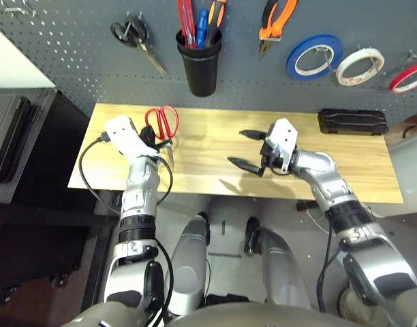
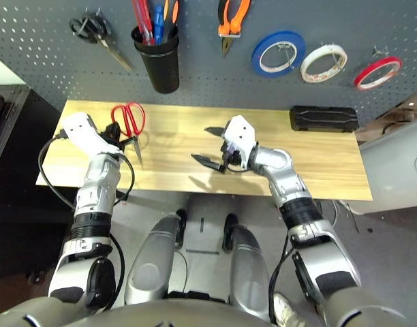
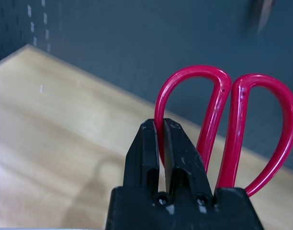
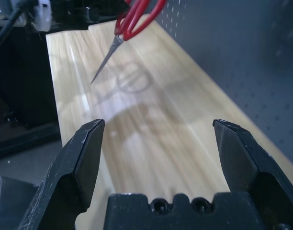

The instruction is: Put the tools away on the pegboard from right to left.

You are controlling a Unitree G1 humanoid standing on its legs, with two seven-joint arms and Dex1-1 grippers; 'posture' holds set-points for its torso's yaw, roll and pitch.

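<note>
Red-handled scissors (image 1: 162, 126) held above the wooden surface (image 1: 215, 174) at its left end, handle loops toward the pegboard (image 1: 72, 54), closed blades pointing down and away from it, tip clear of the wood with a shadow beneath. Gripped by the left end effector (image 1: 154, 144), clenched on one handle loop; in the left wrist view, both black fingers (image 3: 145, 153) pressed against the rim of the nearer loop (image 3: 204, 96), second loop free beside it.

Right end effector (image 1: 248, 150) near the middle of the surface, released and empty, jaws spread wide, pointing toward the scissors; in the right wrist view, scissor blades (image 4: 106, 60) well ahead of the open fingers (image 4: 84, 158), nothing between them.

Pegboard standing behind the surface, dark grey, perforated. Hung on it, from the right: red tape roll (image 1: 407, 76), cream tape roll (image 1: 359, 66), blue tape roll (image 1: 314, 56), orange-and-black-handled pliers (image 1: 275, 24), jaws down. Left of the pliers, black cup (image 1: 199, 63) holding several upright tools with red, blue and orange handles, among them a slim red-handled screwdriver (image 1: 185, 20). Farther left, black-handled scissors (image 1: 137, 41) on a hook, blades slanting down to the right.

Flat black case (image 1: 352, 121) lying at the right rear of the surface, just below the pegboard, well apart from both end effectors.
</note>
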